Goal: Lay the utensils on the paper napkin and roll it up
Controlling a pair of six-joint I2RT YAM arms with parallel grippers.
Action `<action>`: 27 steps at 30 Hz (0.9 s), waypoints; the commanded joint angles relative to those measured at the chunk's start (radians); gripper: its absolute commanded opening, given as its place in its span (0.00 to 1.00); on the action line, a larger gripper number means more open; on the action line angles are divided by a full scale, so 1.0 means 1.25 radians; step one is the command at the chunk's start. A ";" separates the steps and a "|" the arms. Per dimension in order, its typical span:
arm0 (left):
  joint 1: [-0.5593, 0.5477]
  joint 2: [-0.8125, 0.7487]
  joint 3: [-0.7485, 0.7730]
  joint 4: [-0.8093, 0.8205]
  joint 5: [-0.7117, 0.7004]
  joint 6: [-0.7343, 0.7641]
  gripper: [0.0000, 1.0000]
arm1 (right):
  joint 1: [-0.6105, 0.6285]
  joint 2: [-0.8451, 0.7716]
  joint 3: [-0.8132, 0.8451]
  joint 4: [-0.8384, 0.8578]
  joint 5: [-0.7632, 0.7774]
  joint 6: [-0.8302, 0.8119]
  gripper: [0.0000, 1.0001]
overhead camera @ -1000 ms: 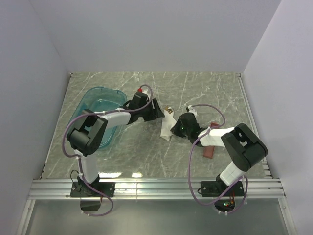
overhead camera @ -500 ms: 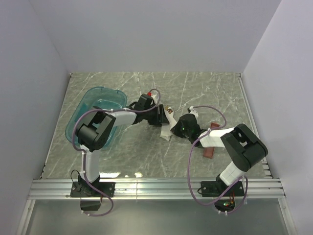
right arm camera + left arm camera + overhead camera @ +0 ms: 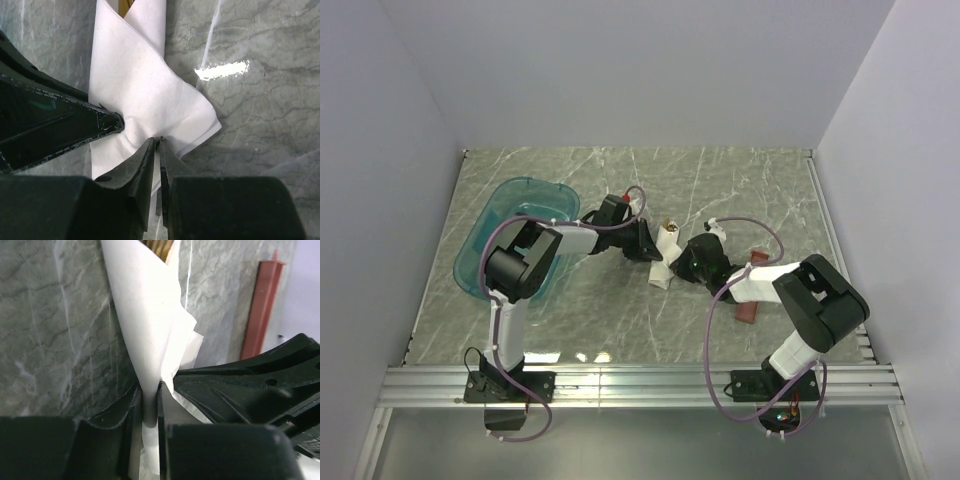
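The thin white paper napkin (image 3: 145,315) is seen wrapped into a narrow, creased cone. The brownish tips of the utensils (image 3: 161,246) show at its open end, farthest from the fingers. The tapered end is pinched between the almost closed fingers of the left gripper (image 3: 149,390). A loose folded flap is clamped between the narrow fingers of the right gripper (image 3: 156,145), just beside the left fingers. A long reddish-brown tray (image 3: 260,310) is seen beyond the right gripper.
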 commanded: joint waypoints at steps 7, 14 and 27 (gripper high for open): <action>0.011 -0.009 -0.049 0.064 0.082 -0.057 0.32 | 0.003 -0.038 0.020 -0.114 0.041 -0.038 0.16; -0.014 -0.011 -0.022 -0.025 0.005 -0.002 0.55 | 0.011 0.012 0.010 -0.123 0.058 -0.016 0.15; -0.042 -0.043 0.022 0.002 -0.007 0.000 0.55 | 0.020 -0.028 -0.042 -0.185 0.139 0.020 0.15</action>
